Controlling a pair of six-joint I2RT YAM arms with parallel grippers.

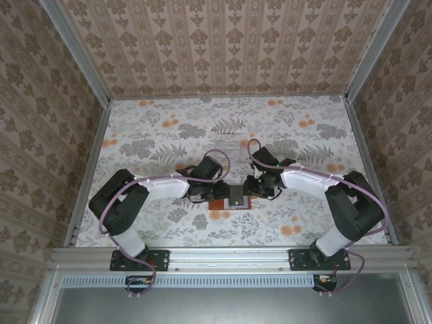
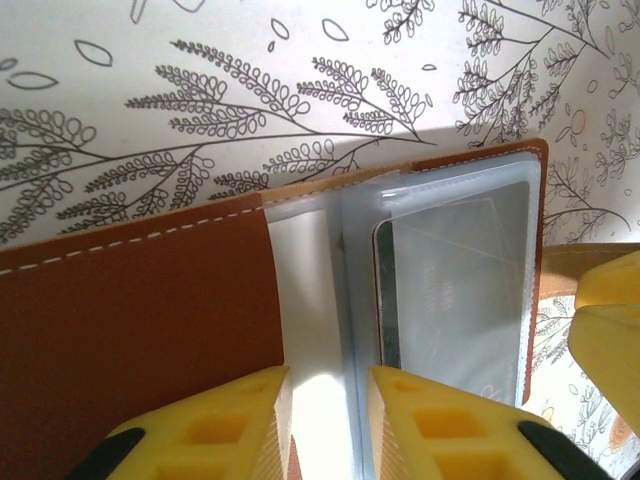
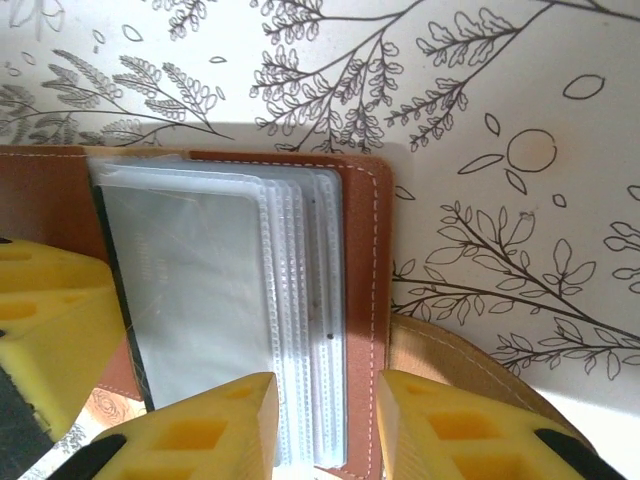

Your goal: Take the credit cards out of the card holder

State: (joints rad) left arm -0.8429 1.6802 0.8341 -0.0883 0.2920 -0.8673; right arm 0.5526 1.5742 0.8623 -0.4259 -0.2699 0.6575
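Note:
The card holder (image 1: 233, 198) lies open on the table between my two grippers. In the left wrist view its brown cover (image 2: 130, 320) is on the left. A grey-silver credit card (image 2: 455, 290) sits inside a clear pocket on the right. My left gripper (image 2: 328, 375) is open, one finger over the cover and one over the card pocket, with a white sleeve fold between them. My right gripper (image 3: 328, 380) is open over the stacked sleeve edges (image 3: 300, 300) and the brown right rim. The card (image 3: 185, 270) shows left of it.
A tan strap tab (image 3: 470, 360) sticks out from the holder's right side. My left gripper's yellow finger (image 3: 50, 330) crowds the card's left edge. A clear plastic tray (image 1: 231, 146) lies farther back. Patterned walls enclose the floral table (image 1: 155, 135).

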